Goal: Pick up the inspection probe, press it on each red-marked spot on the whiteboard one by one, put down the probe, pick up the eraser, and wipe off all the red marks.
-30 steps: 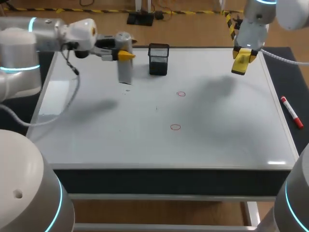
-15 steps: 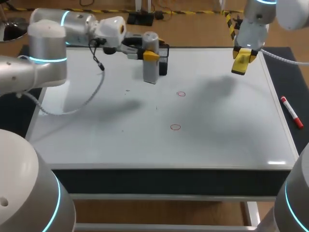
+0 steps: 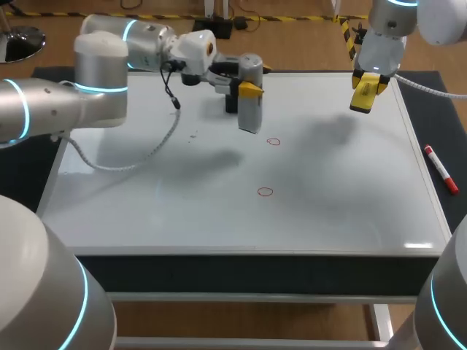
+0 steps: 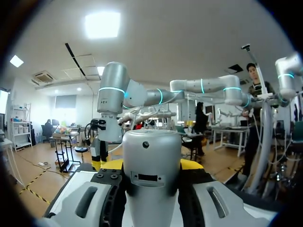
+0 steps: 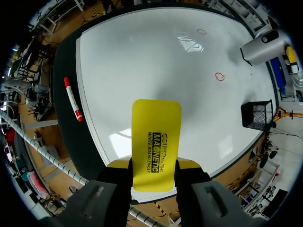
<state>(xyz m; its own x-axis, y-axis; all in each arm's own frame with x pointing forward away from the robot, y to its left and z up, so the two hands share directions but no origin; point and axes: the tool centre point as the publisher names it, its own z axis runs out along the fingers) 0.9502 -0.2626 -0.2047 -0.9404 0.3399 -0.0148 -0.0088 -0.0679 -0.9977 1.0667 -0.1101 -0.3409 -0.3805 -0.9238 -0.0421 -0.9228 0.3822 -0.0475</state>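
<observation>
A flat white whiteboard [image 3: 328,182] with a pale frame covers most of a dark-topped table [image 3: 430,95], whose surface shows as strips at left and right. Two small red circles are drawn near the board's middle, one farther [image 3: 273,141] and one nearer [image 3: 265,192], and a black wire-mesh holder [image 5: 258,113] stands at the far edge. A red-and-white marker pen [image 3: 440,169] lies on the right dark strip, just beside the frame.

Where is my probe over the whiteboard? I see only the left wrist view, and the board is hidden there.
Observer: The probe, in the left gripper, has its lower end beside the farther red circle, not on it.
Operator: How many red marks are there?
Observer: Two; the nearer red circle lies closer to the front edge.
Operator: What does the right gripper hold?
Observer: It is shut on the yellow eraser, above the whiteboard's far right part.
</observation>
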